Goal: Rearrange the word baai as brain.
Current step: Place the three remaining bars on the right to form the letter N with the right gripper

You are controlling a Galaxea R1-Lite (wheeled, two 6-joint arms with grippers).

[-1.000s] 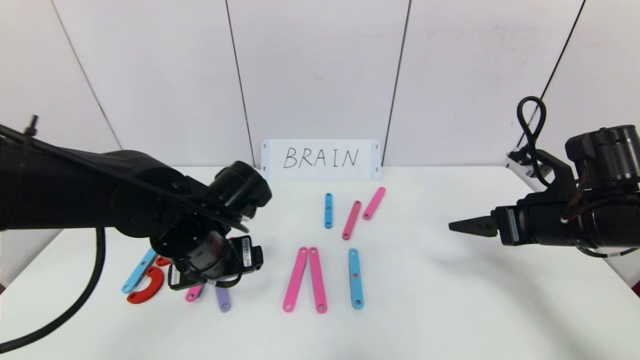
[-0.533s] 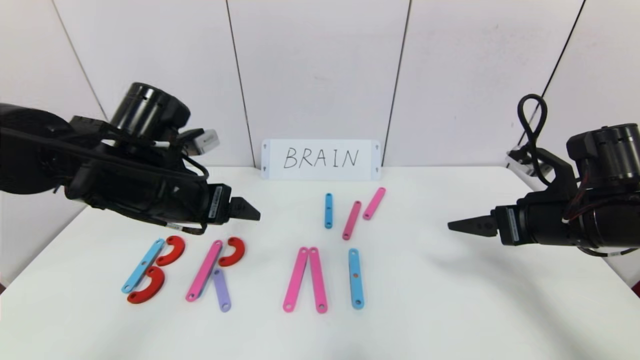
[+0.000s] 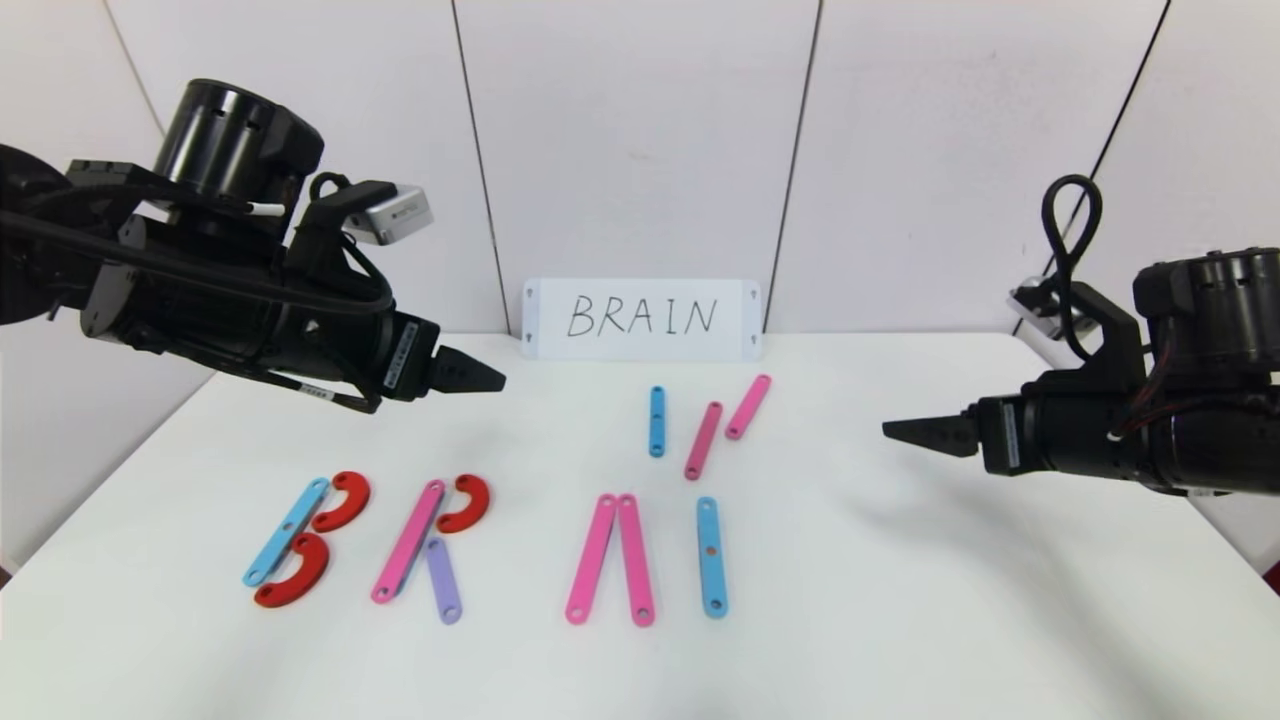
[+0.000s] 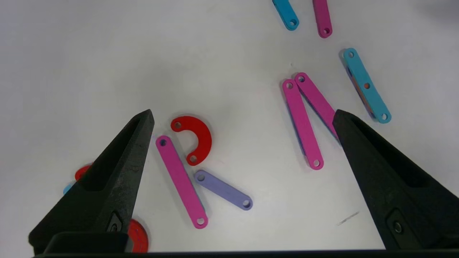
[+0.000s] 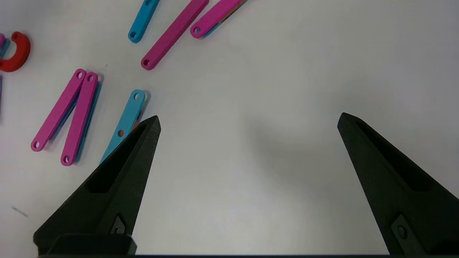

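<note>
**Both grippers raised and wide open, letters half laid out**

I have the left gripper [image 3: 490, 380] hanging above the tabletop [image 3: 900, 600], over the ground behind the B and the R, its jaws spread as wide as they go and nothing between them. In the left wrist view the two black fingers [image 4: 118, 168] frame the R below.

The right gripper [image 3: 900, 432] hovers over the bare right side of the tabletop, well apart from every piece, jaws also fully apart and holding nothing.

The front row reads from my left. The B is a light blue bar [image 3: 286, 531] with two red arcs [image 3: 340, 501] touching its right side, one behind the other. The R is a pink bar [image 3: 408, 541], a red arc [image 3: 464, 503] at its far end and a purple bar [image 3: 443, 581] slanting off its near half. Next come two long pink bars [image 3: 610, 559] meeting at their far ends and splaying towards me, with no crossbar. Just to their right lies one blue bar [image 3: 711, 557], standing as the I.

Behind that row, three loose pieces lie near one another: a short blue bar [image 3: 657, 421] and two slanted pink bars [image 3: 704, 440], not forming a letter. The white card [image 3: 642, 319] with handwritten BRAIN stands against the wall at the tabletop's back edge.
</note>
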